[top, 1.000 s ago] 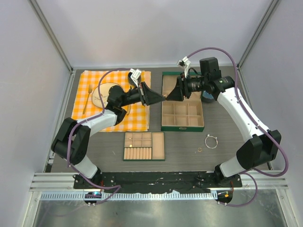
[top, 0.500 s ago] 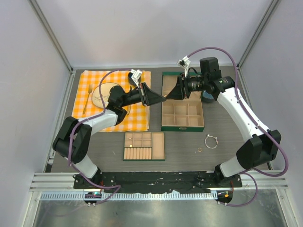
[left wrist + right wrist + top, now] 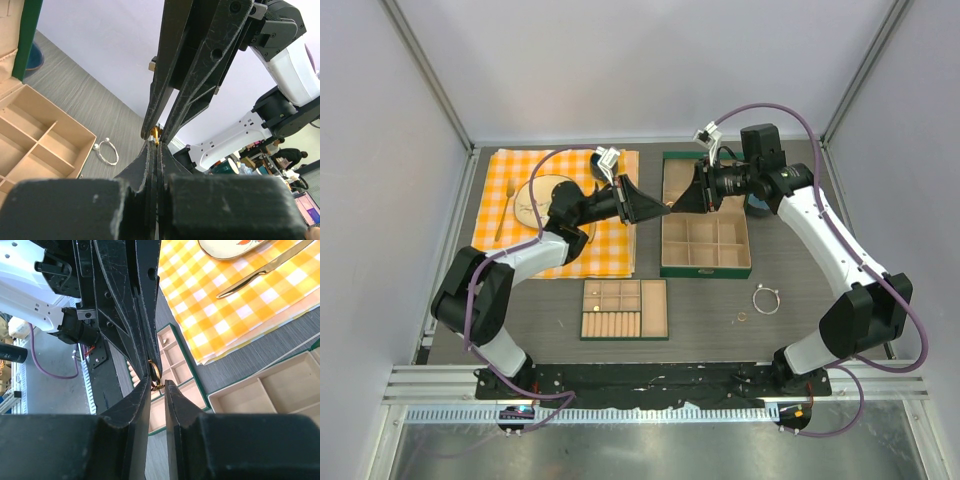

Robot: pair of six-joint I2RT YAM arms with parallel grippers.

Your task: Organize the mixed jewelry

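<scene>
A small gold ring (image 3: 155,371) hangs in mid-air between my two grippers, which meet tip to tip above the left edge of the large tan tray (image 3: 664,225). My left gripper (image 3: 155,145) is shut on the ring's hoop. My right gripper (image 3: 158,384) has its fingers drawn in narrowly on the ring's small gold setting (image 3: 158,386), which touches both pads. In the top view the left gripper (image 3: 665,207) and the right gripper (image 3: 673,207) touch. A thin silver bracelet loop (image 3: 766,298) and another small gold ring (image 3: 742,317) lie on the table at the right.
A smaller tan compartment tray (image 3: 654,309) stands near the front middle. An orange checked cloth (image 3: 605,240) at the back left carries a plate (image 3: 542,198) and a spoon (image 3: 505,215). A dark blue item (image 3: 758,205) sits behind the right arm.
The right gripper's fingers have narrowed around the gold ring held by the left gripper. Both arms have stayed in the same place.
</scene>
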